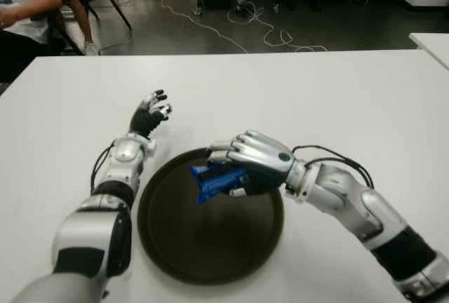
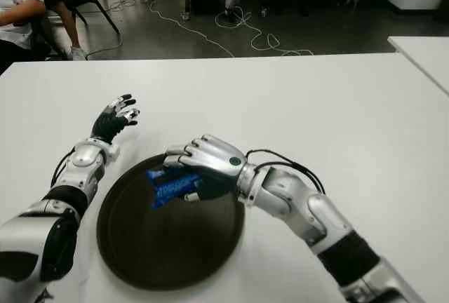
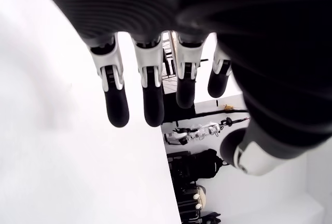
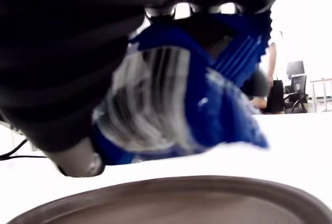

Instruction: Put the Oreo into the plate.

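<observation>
Carry step, nearly placing: right hand [image 1: 242, 166] clamped on blue Oreo [image 1: 216, 182] pack, held above plate [image 1: 210, 250] on white surface [image 1: 330, 99]. Left hand [image 1: 151, 113] idle beside plate, fingers spread, empty. Next: lower, release.

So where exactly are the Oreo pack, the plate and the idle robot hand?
Oreo [image 1: 214, 181]: left eye view, blue wrapper's middle, below the fingers.
Plate [image 1: 203, 254]: left eye view, bare dark floor.
Left robot hand [image 1: 151, 113]: left eye view, its palm.
</observation>
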